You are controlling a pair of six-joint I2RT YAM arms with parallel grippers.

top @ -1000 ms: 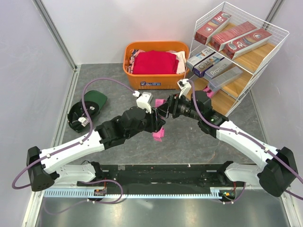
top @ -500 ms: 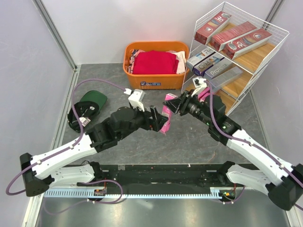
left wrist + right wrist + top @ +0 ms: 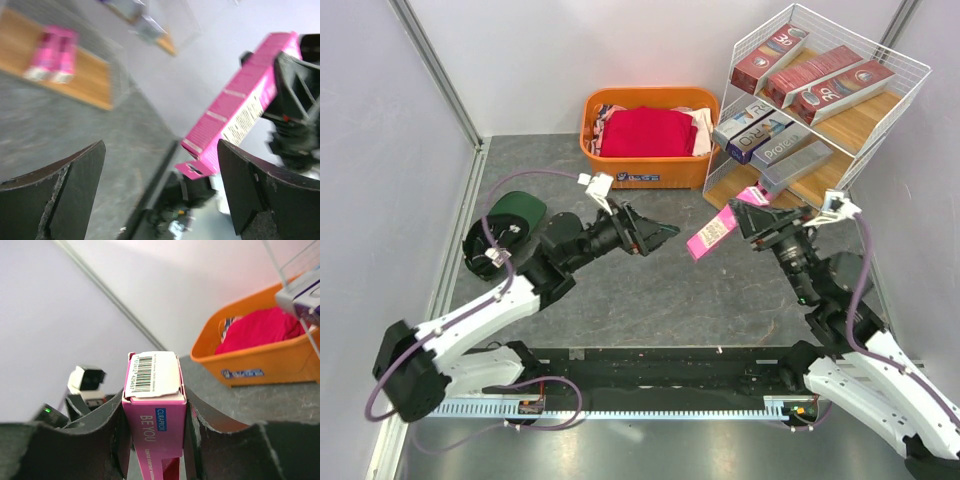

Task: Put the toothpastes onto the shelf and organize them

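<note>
The right end effector is clamped on one end of a pink toothpaste box. Its fingers press the box's long sides, and it holds the box in the air over the table, right of the middle. The box's long axis runs on a diagonal: the free end points toward the near left, and the gripped end points toward the far right corner, where the shelf stands. So the shelf lies behind the gripped end, not ahead of the free one. Its lowest board is the nearest part, just beyond the right end effector, with other pink boxes lying at its left end. The left end effector hangs with its fingers wide apart and nothing between them, to the left of the box's free end and clear of it. The right arm is much the nearer to the shelf. The coming move likely turns on swinging the box round toward the far right, so that its length lines up with the slope of a board.
</note>
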